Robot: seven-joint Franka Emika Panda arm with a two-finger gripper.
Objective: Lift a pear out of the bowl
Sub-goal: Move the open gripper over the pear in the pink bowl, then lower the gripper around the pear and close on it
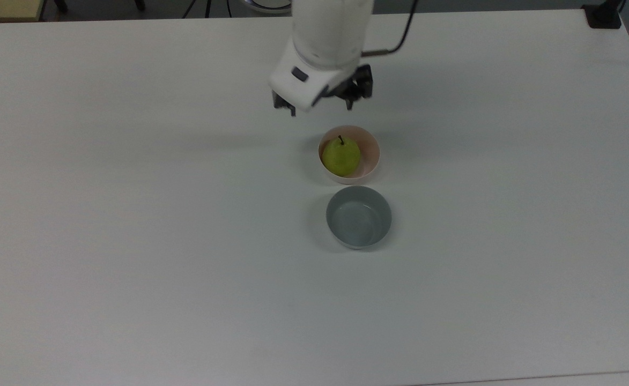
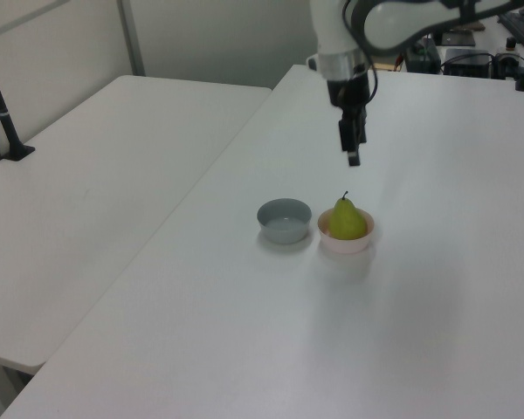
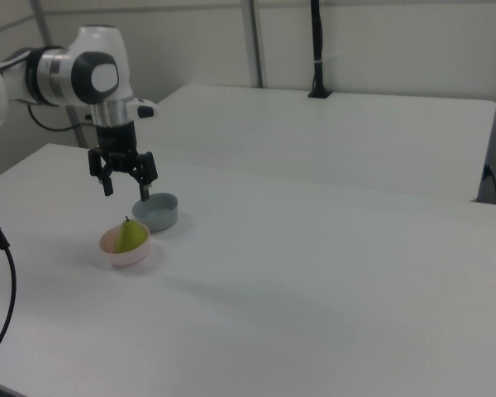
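Note:
A yellow-green pear [image 1: 341, 156] with a dark stem stands upright in the pale pink bowl [image 1: 372, 146] near the table's middle. My gripper [image 1: 320, 110] hangs in the air just beyond the bowl's far rim in the top view, fingers pointing down and open, holding nothing. In the left view the gripper [image 2: 353, 157] is above and slightly behind the pear [image 2: 347, 220] and bowl [image 2: 345, 243]. In the right view the gripper [image 3: 126, 194] hovers a little above the pear [image 3: 131, 236] in the bowl [image 3: 112, 246], with its two fingers spread apart.
An empty grey bowl [image 1: 358, 217] sits right beside the pink one, also visible as the grey bowl [image 2: 284, 220] and the grey bowl [image 3: 157, 212]. A black clamp [image 1: 604, 16] is at the table's far corner. A second table with a black post [image 2: 4, 113] adjoins.

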